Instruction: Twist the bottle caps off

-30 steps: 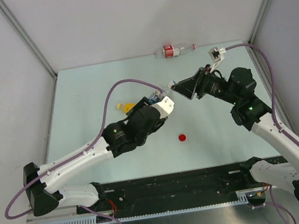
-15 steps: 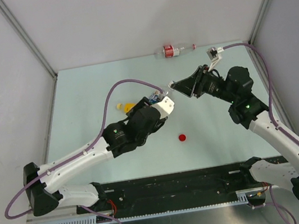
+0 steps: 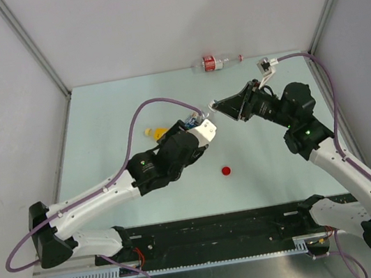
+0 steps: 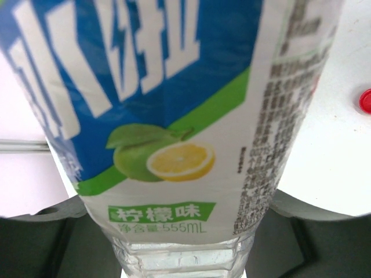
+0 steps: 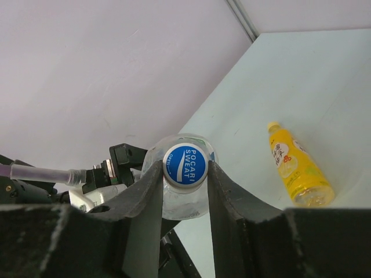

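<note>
Item: blue cap, above the table's middle, pinched by the clenched right hand; its clear bottle, grasped by the left hand, points lengthwise straight at the right hand.

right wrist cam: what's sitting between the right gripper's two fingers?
The blue cap, on the clear bottle; both fingers touch its sides. The right wrist view shows it; the top view does too.

The pale green table carries a red cap lower centre, a yellow bottle lying left of centre, and a slim red-labelled bottle on its side at the top edge
</note>
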You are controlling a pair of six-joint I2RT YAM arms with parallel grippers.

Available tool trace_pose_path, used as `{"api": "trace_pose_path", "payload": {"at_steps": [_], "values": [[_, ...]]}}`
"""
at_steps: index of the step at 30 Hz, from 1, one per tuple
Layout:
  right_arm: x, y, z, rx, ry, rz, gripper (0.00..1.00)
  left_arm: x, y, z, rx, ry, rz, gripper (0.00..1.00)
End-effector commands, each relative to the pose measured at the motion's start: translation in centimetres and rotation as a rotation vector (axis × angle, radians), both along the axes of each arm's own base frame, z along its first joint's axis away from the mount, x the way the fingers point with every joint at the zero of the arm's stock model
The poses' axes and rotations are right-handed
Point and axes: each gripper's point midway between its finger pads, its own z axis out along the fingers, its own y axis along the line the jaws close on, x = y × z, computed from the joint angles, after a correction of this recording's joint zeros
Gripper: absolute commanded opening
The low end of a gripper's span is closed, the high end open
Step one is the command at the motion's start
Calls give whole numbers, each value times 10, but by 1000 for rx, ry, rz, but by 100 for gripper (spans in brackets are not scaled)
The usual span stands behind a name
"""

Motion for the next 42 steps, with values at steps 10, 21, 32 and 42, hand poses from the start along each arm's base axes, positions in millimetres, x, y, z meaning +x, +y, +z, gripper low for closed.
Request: {"api": "trace_pose_path", "payload": {"at_steps": [10, 21, 32, 42], "values": [[-41, 7, 31, -24, -238, 162, 0, -46, -47, 17, -204, 132, -364, 0], [-88, 5, 52, -26, -454, 295, 0, -124, -67, 47, -362, 259, -844, 0], [-122, 2, 60, -34, -597, 391, 0, -195, -57, 81, -513, 397, -1292, 0], [-149, -1, 67, -29, -693, 477, 2, -232, -33, 106, -624, 543, -1558, 0]]}}
